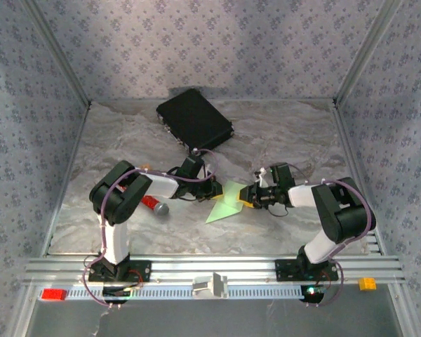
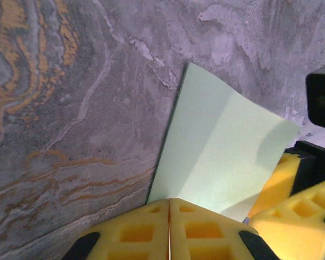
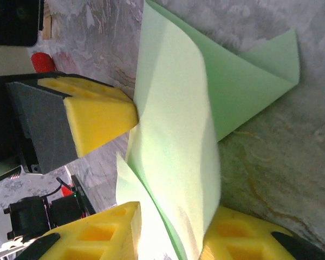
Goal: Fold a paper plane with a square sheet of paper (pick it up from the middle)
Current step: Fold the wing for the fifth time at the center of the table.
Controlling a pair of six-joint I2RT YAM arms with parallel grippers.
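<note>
The square sheet of paper [image 1: 226, 204] is light green, creased into a rough triangle with loose flaps, and hangs just above the table between my two grippers. My left gripper [image 2: 169, 208] is shut on one edge of the sheet [image 2: 222, 146], which fans out beyond its yellow pads. My right gripper [image 3: 173, 233] faces it from the other side. Its jaws stand apart, with curved layers of the paper [image 3: 173, 124] passing between the pads [image 3: 235, 235]. The left gripper's pad [image 3: 100, 116] touches the same fold. A paper plane is out of view.
A black rectangular case [image 1: 194, 119] lies at the back of the table. A red-handled tool with a grey head [image 1: 154, 206] rests beside the left arm. An aluminium rail [image 1: 210, 267] runs along the near edge. Patterned walls close in three sides.
</note>
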